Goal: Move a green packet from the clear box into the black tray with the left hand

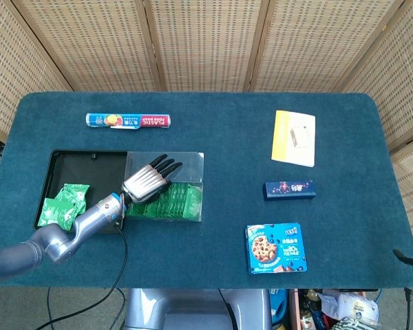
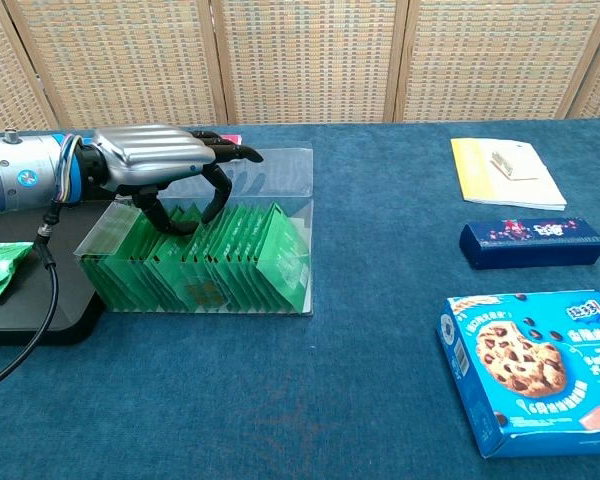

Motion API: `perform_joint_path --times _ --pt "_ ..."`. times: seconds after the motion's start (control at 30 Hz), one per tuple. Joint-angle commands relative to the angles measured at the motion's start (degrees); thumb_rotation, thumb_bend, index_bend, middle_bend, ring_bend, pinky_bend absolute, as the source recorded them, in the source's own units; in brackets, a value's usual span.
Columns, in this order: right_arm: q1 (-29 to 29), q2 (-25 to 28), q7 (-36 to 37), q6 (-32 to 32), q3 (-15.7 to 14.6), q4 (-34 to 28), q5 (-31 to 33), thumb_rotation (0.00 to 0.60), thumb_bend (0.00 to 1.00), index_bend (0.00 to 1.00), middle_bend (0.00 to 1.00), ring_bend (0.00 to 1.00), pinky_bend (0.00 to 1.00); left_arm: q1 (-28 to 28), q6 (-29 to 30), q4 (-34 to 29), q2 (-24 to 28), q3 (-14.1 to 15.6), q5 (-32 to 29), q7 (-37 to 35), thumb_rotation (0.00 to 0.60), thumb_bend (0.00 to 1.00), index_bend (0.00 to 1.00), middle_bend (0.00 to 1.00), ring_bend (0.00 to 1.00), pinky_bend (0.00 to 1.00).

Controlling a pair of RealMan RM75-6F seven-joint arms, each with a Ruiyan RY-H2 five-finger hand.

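Hovering over the clear box (image 2: 280, 160), the left hand (image 2: 155, 157) has fingers apart, seemingly empty. Green packets (image 2: 250, 250) look light, thin, slippery; pinch one's top edge.

I read "PLASTIC FOOD WRAP" on the roll (image 1: 129, 120); "20" on the cookie box (image 2: 533, 371); other print too small for me.

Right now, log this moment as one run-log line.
left hand: over clear box, fingers down among green packets, none lifted | black tray: packets already inside | right hand: mostly out of frame
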Motion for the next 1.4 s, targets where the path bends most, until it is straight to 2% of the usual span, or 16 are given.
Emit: perform_joint_path --times 0.03,0.47,0.8,1.4 --pt "0.0 0.0 0.1 0.0 0.0 0.0 0.1 0.6 0.0 0.0 0.0 0.0 0.0 0.0 -0.1 0.1 -0.1 0.0 -0.1 0.0 0.6 0.4 0.57 0.0 0.0 0.0" --pt "0.0 0.0 0.0 -0.2 0.0 0.1 0.1 0.6 0.0 0.0 0.0 0.0 0.0 -0.3 -0.4 1.0 -1.0 0.2 -0.1 0.0 0.6 0.41 0.57 0.0 0.0 0.0" --pt "0.0 0.1 0.5 -0.2 0.0 0.2 0.1 0.6 0.0 0.0 0.0 0.0 0.0 -0.5 -0.3 1.2 -1.3 0.2 -0.1 0.1 0.6 0.46 0.7 0.0 0.0 0.0" --pt "-0.1 0.1 0.6 0.0 -0.1 0.1 -0.1 0.6 0.0 0.0 0.0 0.0 0.0 -0.3 1.7 -1.8 1.6 -0.4 0.0 0.0 0.6 0.48 0.71 0.0 0.0 0.0"
